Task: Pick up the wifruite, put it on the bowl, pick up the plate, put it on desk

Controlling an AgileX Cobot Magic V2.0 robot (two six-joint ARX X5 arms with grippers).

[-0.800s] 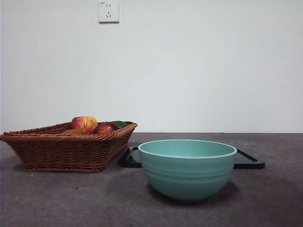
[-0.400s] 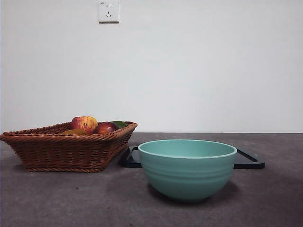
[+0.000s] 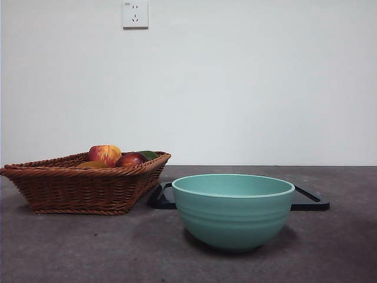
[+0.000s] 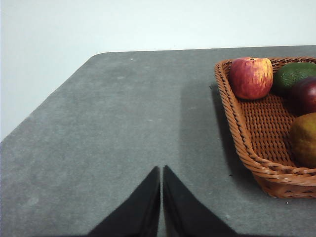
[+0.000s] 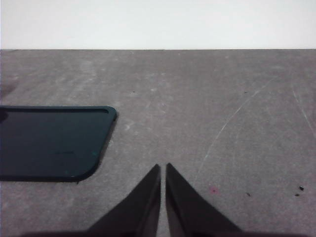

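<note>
While both arms wait, I see the left gripper (image 4: 161,170) and right gripper (image 5: 163,168) pinched together, empty; the wifruite (image 4: 303,139), seemingly cropped, lies in the basket (image 3: 88,188) beside the bowl (image 3: 232,209).

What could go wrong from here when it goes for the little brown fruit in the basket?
The wifruite sits close against the dark red fruit and near the wicker basket wall, so the left gripper, now shut, may nudge a neighbour or catch the rim. The bowl stands on the table in front of the black tray.
</note>
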